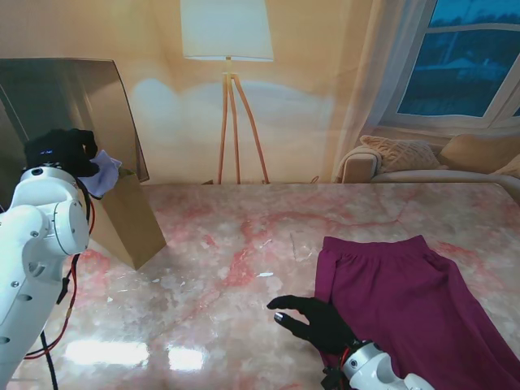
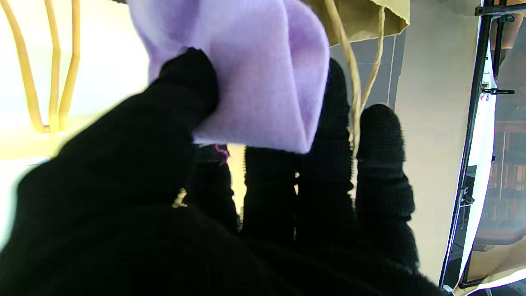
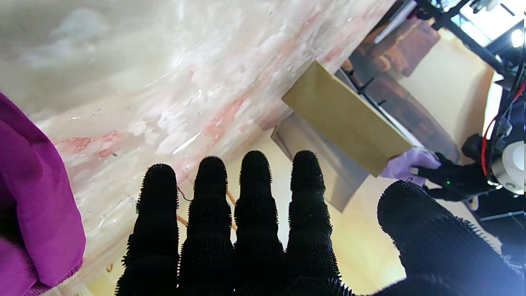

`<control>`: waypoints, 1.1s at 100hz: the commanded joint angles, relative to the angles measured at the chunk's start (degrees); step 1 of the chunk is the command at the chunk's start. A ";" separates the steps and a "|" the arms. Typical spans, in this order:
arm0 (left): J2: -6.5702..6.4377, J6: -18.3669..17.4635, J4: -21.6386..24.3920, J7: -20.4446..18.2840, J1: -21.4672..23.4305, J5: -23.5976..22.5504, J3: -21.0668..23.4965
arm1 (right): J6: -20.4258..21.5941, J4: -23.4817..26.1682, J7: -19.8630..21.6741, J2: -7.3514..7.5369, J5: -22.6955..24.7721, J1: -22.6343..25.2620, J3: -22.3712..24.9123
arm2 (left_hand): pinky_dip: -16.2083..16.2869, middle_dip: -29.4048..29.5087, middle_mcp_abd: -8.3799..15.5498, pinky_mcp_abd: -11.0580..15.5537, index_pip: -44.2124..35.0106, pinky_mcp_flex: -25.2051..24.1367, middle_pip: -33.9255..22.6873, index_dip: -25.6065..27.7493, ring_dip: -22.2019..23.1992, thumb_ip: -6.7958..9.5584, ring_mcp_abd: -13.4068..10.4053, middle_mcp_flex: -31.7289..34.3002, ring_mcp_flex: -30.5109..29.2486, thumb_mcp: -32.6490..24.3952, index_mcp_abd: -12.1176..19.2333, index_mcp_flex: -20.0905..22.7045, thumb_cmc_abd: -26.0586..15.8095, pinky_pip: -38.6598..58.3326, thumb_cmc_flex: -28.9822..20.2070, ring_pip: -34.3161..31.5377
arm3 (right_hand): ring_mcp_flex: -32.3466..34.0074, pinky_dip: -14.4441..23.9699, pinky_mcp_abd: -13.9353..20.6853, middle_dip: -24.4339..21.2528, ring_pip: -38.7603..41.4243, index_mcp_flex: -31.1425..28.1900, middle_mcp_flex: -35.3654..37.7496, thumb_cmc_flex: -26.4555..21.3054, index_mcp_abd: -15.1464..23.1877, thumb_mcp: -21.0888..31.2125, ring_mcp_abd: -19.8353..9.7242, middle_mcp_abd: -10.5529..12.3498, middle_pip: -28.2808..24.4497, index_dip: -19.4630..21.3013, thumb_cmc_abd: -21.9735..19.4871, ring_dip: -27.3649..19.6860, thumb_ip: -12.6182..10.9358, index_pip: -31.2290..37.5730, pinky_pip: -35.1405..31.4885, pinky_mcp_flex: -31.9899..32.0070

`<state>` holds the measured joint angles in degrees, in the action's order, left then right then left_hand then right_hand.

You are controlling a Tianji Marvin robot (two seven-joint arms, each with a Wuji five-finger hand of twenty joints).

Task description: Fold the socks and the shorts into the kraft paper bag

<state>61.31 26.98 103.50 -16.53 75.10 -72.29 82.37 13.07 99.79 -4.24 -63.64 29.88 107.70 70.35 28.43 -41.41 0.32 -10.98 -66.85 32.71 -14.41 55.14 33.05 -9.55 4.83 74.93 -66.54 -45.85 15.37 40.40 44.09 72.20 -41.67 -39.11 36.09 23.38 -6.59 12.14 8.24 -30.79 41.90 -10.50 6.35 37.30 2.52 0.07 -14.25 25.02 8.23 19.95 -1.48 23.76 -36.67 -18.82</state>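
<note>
- The left hand (image 1: 61, 150), in a black glove, is raised at about 9 o'clock in the stand's view, at the open mouth of the kraft paper bag (image 1: 126, 223).
- It pinches a lavender sock (image 1: 101, 175): in the left wrist view the thumb (image 2: 187, 88) presses the folded lavender cloth (image 2: 254, 74) against the other fingers (image 2: 335, 135).
- One twine handle (image 2: 353, 70) of the bag runs just behind the sock in that view.
- The bag stands upright on the pink-veined marble table (image 1: 227, 260) at about 9 o'clock, and the sock sits at its top edge; whether the sock is inside the opening I cannot tell.
- The magenta shorts (image 1: 406, 301) lie flat on the table at about 4 o'clock, well apart from the bag, waistband toward the far side.
- The right hand (image 1: 317, 321) holds nothing, fingers straight and side by side, thumb apart, at about 5 o'clock, at the left edge of the shorts.
- In the right wrist view the four fingers (image 3: 254, 193) point toward the bag (image 3: 349, 119), with the shorts' cloth (image 3: 33, 201) beside the little finger.
- A floor lamp (image 1: 227, 49) on a wooden tripod stands beyond the table at 12 o'clock; a sofa (image 1: 422, 162) sits under the window at about 2 o'clock.
</note>
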 commanded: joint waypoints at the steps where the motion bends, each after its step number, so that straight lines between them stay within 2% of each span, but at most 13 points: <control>1: -0.26 0.43 -0.03 0.84 0.76 0.45 -0.28 | -0.16 0.13 0.14 0.06 0.14 0.31 -0.25 | 0.18 -0.47 0.94 -0.46 -2.29 0.06 0.84 1.23 0.69 -3.10 -1.91 2.90 -0.42 -1.52 1.48 1.59 1.62 1.71 -2.92 -1.29 | 1.04 2.03 -0.06 0.59 1.10 -1.33 1.07 -0.80 1.80 -0.95 0.24 0.98 -0.89 0.45 -1.01 1.05 2.68 0.81 -1.62 0.01; 23: -0.37 -0.53 0.29 -0.44 1.37 -0.58 -0.09 | -0.24 0.08 0.35 0.10 0.14 0.22 -0.41 | 0.30 -0.45 0.97 -0.62 -2.19 0.21 0.87 0.94 0.75 -3.29 -1.90 3.08 -0.53 -1.50 1.49 1.45 1.60 1.87 -2.51 -1.49 | 1.07 2.03 -0.07 0.60 1.11 -1.39 1.08 -0.81 1.70 -0.99 0.29 1.00 -0.91 0.45 -1.03 1.06 2.68 0.82 -1.61 0.03; 32: -0.37 -0.54 0.29 -0.45 1.37 -0.58 -0.09 | -0.28 0.11 0.44 0.12 0.12 0.19 -0.44 | 0.40 -0.63 0.40 -1.41 -0.37 -0.54 0.48 -0.53 0.87 -3.35 -1.59 2.31 0.07 -1.73 0.20 -0.27 1.66 1.72 -2.10 -1.52 | 1.05 2.03 -0.06 0.59 1.10 -1.33 1.06 -0.79 1.71 -1.00 0.16 1.03 -0.90 0.45 -1.05 1.06 2.68 0.81 -1.61 0.04; 38: -0.37 -0.54 0.29 -0.45 1.38 -0.58 -0.09 | -0.30 0.13 0.45 0.12 0.12 0.19 -0.45 | 0.71 0.56 -0.30 -2.00 3.62 -1.77 -0.78 -5.57 1.31 -3.59 -1.01 0.15 1.60 -2.70 -1.10 -1.82 1.28 0.99 -1.20 -0.97 | 1.06 2.03 -0.07 0.60 1.11 -1.27 1.09 -0.85 1.83 -0.97 0.25 1.00 -0.91 0.45 -1.03 1.06 2.67 0.80 -1.62 0.02; 43: -0.37 -0.54 0.29 -0.45 1.38 -0.58 -0.09 | -0.31 0.13 0.44 0.11 0.10 0.18 -0.45 | 1.13 3.00 -1.33 -2.57 7.46 -3.13 -2.42 -13.65 1.66 -3.57 -0.35 -2.31 3.07 -2.56 -3.52 -2.17 0.71 -0.05 -0.90 0.25 | 1.03 2.03 -0.10 0.60 1.09 -1.33 1.08 -0.82 1.67 -0.99 0.28 1.00 -0.92 0.45 -1.04 1.06 2.68 0.82 -1.61 0.04; 49: -0.37 -0.54 0.29 -0.45 1.38 -0.58 -0.09 | -0.35 0.15 0.48 0.12 0.08 0.17 -0.44 | 1.33 6.31 -2.12 -2.81 15.62 -4.98 -3.03 -23.73 1.35 -3.09 0.27 -5.94 5.46 -3.28 -8.38 -1.12 -0.59 -1.64 0.40 2.74 | 0.99 2.04 -0.09 0.59 1.07 -1.23 1.05 -0.83 1.88 -1.00 0.20 0.94 -0.90 0.43 -1.05 1.05 2.68 0.76 -1.62 0.02; 54: -0.37 -0.54 0.29 -0.45 1.38 -0.58 -0.09 | -0.36 0.15 0.48 0.12 0.07 0.16 -0.45 | 1.27 9.15 -2.55 -2.38 21.73 -6.46 -3.52 -28.26 0.78 -2.46 0.66 -9.18 7.57 -5.13 -11.10 0.07 -1.80 -3.44 2.19 5.26 | 1.04 2.05 -0.09 0.60 1.09 -1.42 1.10 -0.82 1.66 -1.00 0.19 1.04 -0.92 0.46 -1.04 1.06 2.68 0.84 -1.64 -0.03; 58: -0.37 -0.54 0.29 -0.45 1.38 -0.58 -0.09 | -0.35 0.14 0.45 0.11 0.07 0.15 -0.45 | 0.88 13.17 -3.03 -1.91 26.30 -8.03 -3.70 -30.71 0.13 -1.04 1.03 -11.94 9.48 -6.77 -13.10 0.81 -3.10 -5.96 3.57 7.68 | 1.12 2.04 -0.13 0.60 1.13 -1.35 1.11 -0.82 1.77 -1.00 0.22 1.05 -0.92 0.45 -1.01 1.07 2.68 0.80 -1.63 0.01; 60: -0.37 -0.54 0.29 -0.45 1.38 -0.58 -0.09 | -0.35 0.14 0.44 0.11 0.07 0.14 -0.46 | 0.61 16.77 -3.42 -1.70 29.81 -9.57 -3.52 -31.57 -0.46 1.27 1.33 -14.16 11.27 -8.03 -14.28 0.56 -4.42 -7.98 4.87 9.61 | 1.05 2.04 -0.11 0.59 1.10 -1.39 1.07 -0.82 1.71 -0.99 0.25 0.94 -0.90 0.45 -1.03 1.06 2.67 0.82 -1.63 0.02; 64: -0.37 -0.54 0.29 -0.45 1.38 -0.58 -0.09 | -0.36 0.14 0.48 0.11 0.04 0.13 -0.46 | 0.19 18.85 -3.94 -1.43 33.95 -11.68 -2.44 -33.13 -1.40 2.02 1.70 -17.25 14.03 -8.18 -15.21 -0.18 -5.32 -10.48 5.50 12.13 | 1.05 2.05 -0.11 0.60 1.11 -1.37 1.10 -0.85 1.67 -0.98 0.24 0.96 -0.92 0.44 -1.04 1.07 2.67 0.80 -1.64 0.00; 75: -0.37 -0.54 0.29 -0.45 1.38 -0.58 -0.09 | -0.35 0.13 0.54 0.13 0.05 0.09 -0.50 | -0.33 20.71 -4.60 -0.87 38.98 -14.67 -0.64 -35.51 -3.28 2.50 1.97 -21.60 18.06 -6.81 -16.39 -1.10 -9.76 -14.55 6.47 15.76 | 1.10 2.06 -0.13 0.60 1.13 -1.32 1.09 -0.82 1.73 -0.97 0.25 1.02 -0.93 0.43 -1.00 1.08 2.68 0.75 -1.64 0.03; 85: -0.37 -0.54 0.29 -0.45 1.38 -0.58 -0.09 | -0.30 0.11 0.59 0.14 0.10 0.02 -0.54 | -0.70 21.15 -4.73 -0.43 40.02 -16.11 -0.16 -35.99 -3.91 2.72 2.09 -23.56 20.07 -6.33 -16.51 -1.59 -12.26 -16.17 7.22 16.92 | 1.09 2.05 -0.11 0.60 1.12 -1.41 1.05 -0.81 1.77 -0.95 0.25 0.97 -0.91 0.46 -1.06 1.08 2.67 0.80 -1.63 0.04; 110: -0.37 -0.54 0.29 -0.45 1.38 -0.58 -0.09 | -0.30 -0.03 0.46 0.12 0.14 -0.12 -0.62 | -1.86 21.77 -4.96 0.31 40.58 -19.01 0.41 -36.16 -5.38 2.65 2.10 -26.43 23.98 -4.44 -15.95 -1.25 -13.16 -19.91 8.76 19.17 | 1.08 2.06 -0.17 0.59 1.11 -1.34 1.06 -0.83 1.74 -0.97 0.24 0.97 -0.91 0.46 -1.02 1.07 2.68 0.81 -1.65 -0.01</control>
<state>61.23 26.55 103.51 -16.96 76.44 -73.00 82.29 12.82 99.78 -3.81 -63.58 29.90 107.35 69.99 27.31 -20.43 -3.07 -11.47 -26.91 14.48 -15.07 19.65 28.43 -9.56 6.21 51.00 -44.80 -50.83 -0.15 39.43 31.75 53.32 -34.41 -21.61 36.09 23.38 -6.59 12.14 8.25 -30.79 41.90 -10.50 6.35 37.30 2.52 0.07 -14.25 25.02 8.23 19.95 -1.48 23.76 -36.67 -18.82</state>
